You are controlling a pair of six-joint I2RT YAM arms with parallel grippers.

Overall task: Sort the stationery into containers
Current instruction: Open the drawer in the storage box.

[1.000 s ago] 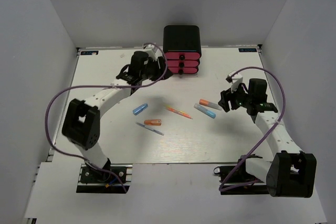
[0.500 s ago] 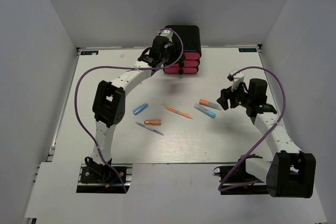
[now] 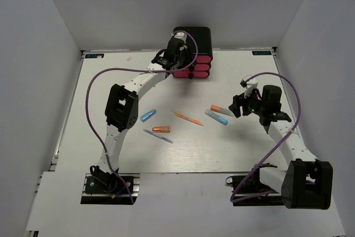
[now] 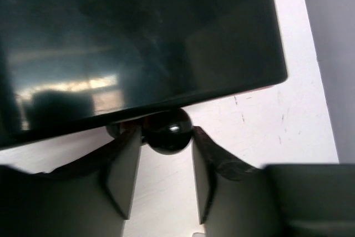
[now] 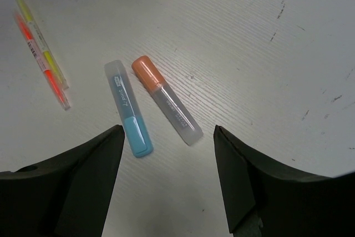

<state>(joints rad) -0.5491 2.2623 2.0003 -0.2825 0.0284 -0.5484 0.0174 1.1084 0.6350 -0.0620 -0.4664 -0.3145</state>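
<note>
1. While the left claw point(image 3: 180, 54) sits at the front of the cabinet point(image 3: 192, 38), the overhead view puts all seven pens on the table behind it, none sorted. The drawers point(image 3: 199, 66) look closed. Risk: a crooked pull could drag the whole cabinet instead of opening a drawer. There is bare table behind the claw for the pull, with the far table edge and back wall just ahead of it. The right claw point(image 3: 239, 105) hangs with the orange-and-white marker point(image 3: 219, 109) and the light blue marker point(image 3: 216, 117) just ahead of it. Past them lie the thin yellow and orange-pink pens point(image 3: 187, 117), short blue marker point(image 3: 148, 115), short orange marker point(image 3: 161, 129) and thin blue-grey pen point(image 3: 158, 136).

2. Left wrist: the claw point(image 4: 165, 137) is narrowed around a black knob point(image 4: 168, 131), which sits between the fingers point(image 4: 125, 173). I can't tell whether it is actually pinched. The knob is round and glossy, so it could pop out under a pull.

3. Right wrist: the claw point(image 5: 167, 131) is spread wide and holding nothing. The light blue marker point(image 5: 128, 115) and orange-and-white marker point(image 5: 166, 101) lie side by side below and beyond the open fingers. Closing here would catch neither. The thin orange-pink pen point(image 5: 47, 67) is well off to the claw's left.
</note>
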